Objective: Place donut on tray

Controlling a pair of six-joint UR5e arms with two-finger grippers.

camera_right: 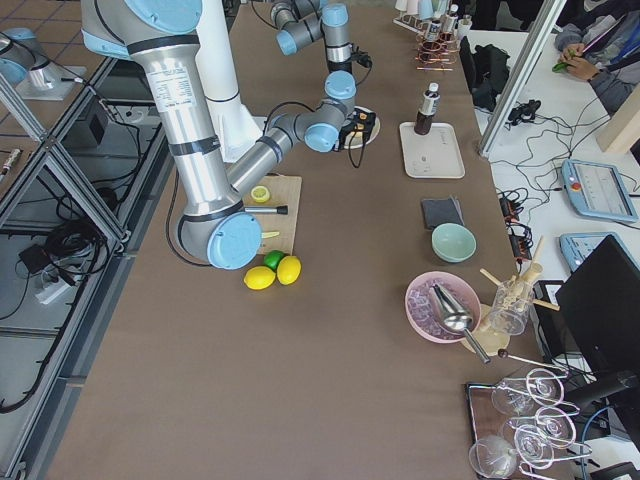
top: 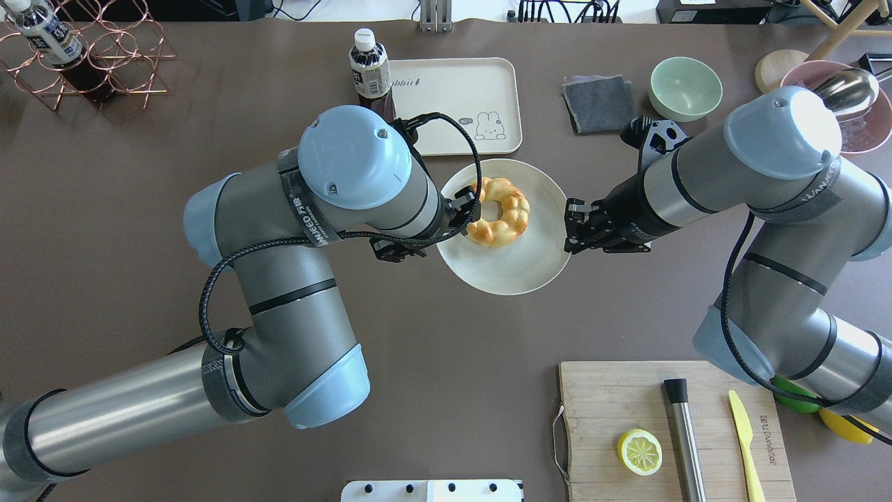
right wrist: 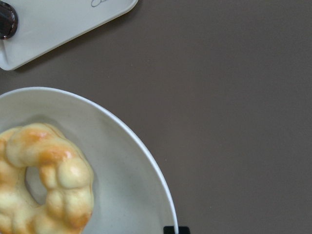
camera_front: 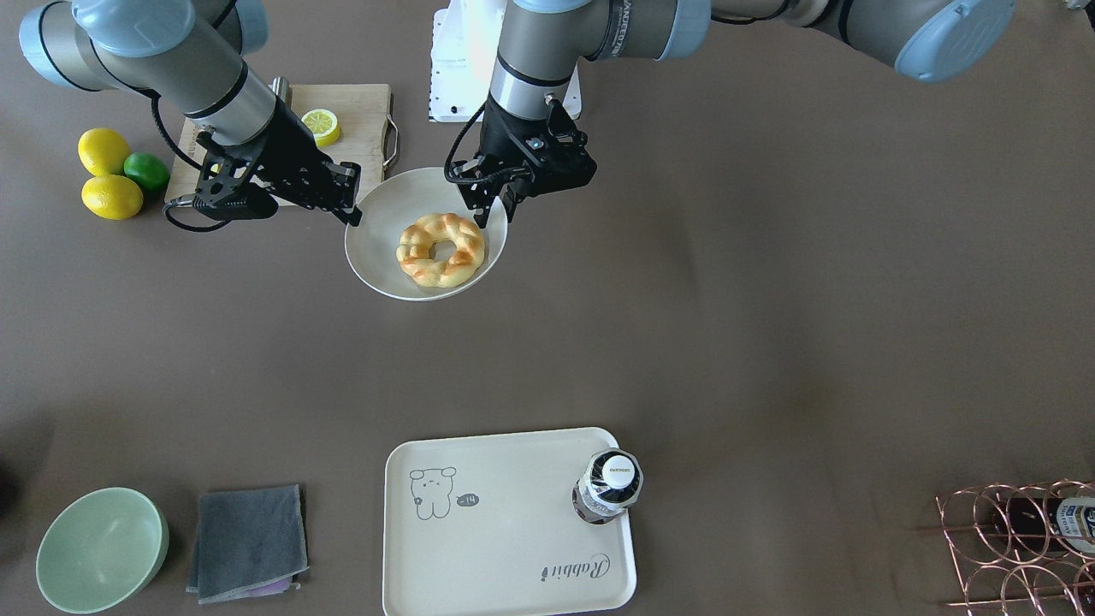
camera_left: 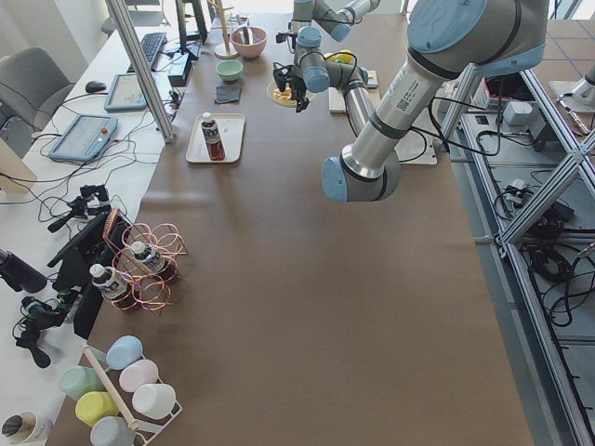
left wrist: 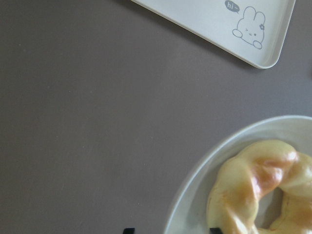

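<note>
The donut [camera_front: 423, 257] lies flat in a round white shallow bowl [camera_front: 376, 248] held up above the brown table [camera_front: 770, 299], a little off the bowl's middle, toward the side where the left gripper [camera_front: 489, 210] is. The left gripper hangs over that side of the rim with its jaws spread. In the left wrist view one fingertip sits inside the bowl against the donut's outer edge and the other is outside the rim above the table, so it grips nothing. The right gripper [camera_front: 351, 214] is at the opposite rim. In the right wrist view its fingertips show as one dark block right on the rim, so they seem pressed together on the bowl's edge. The cream tray [camera_front: 505, 530] with the rabbit drawing lies well apart from the bowl, across the table from the robot. A dark bottle [camera_front: 609, 486] with a white cap stands upright near one of its corners, and the rest of its surface is bare.
</note>
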